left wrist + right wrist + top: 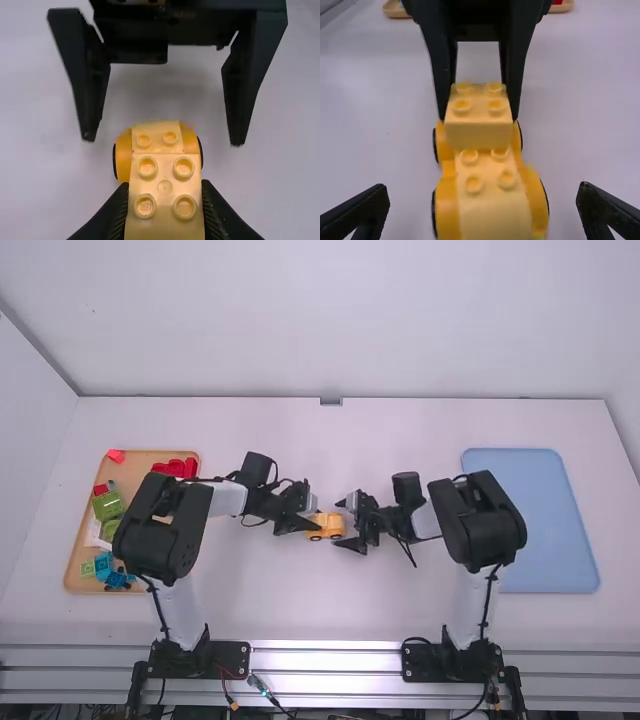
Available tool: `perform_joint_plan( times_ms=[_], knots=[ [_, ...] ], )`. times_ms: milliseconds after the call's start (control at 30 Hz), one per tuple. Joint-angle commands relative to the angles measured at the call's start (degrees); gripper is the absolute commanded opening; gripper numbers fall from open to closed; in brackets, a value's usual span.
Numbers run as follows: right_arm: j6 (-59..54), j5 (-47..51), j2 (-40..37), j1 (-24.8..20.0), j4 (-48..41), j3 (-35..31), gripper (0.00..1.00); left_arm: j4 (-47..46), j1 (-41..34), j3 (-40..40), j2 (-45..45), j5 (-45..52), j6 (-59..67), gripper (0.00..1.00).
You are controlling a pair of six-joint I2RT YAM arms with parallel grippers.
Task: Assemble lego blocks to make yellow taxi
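Lettering (145, 205) faintly marks the yellow block (165, 188) clamped in left tool (312, 519); right tool (342, 524) spread apart.

A robotics lab, by the look of it: white walls (350, 330) at the top, two robot arms (180, 612) by metal rails (325, 659) along the bottom, cables (268, 696) lower left.
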Motion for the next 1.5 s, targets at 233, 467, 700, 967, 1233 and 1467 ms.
perform_joint_plan(
  times_ms=[233,467,700,967,1233,1467],
  knots=[
    [-6.82,2.43,0.81,1.53,-9.03,4.85,1.00,-2.51,0.92,-0.24,-2.14,-2.38,-1.99,0.05],
    [-8.59,4.28,0.81,2.43,-9.79,4.13,0.94,-4.85,0.90,-0.52,-2.80,-4.33,-2.05,0.05],
    [-8.76,7.15,0.81,5.31,-9.31,4.20,0.75,-1.99,-0.39,-2.27,-2.80,-5.33,-2.01,0.10],
    [-6.86,8.41,0.81,5.60,-9.16,4.09,0.59,5.14,-0.96,-5.53,-2.80,-5.55,-2.03,0.15],
    [-7.69,8.44,0.81,5.18,-11.58,4.09,0.54,5.38,-0.98,-5.79,-2.80,-8.26,-1.99,0.17],
    [-9.38,8.39,0.79,5.51,-12.79,4.22,0.54,4.37,-1.03,-5.81,-2.80,-8.24,-2.03,0.19]
  ],
)
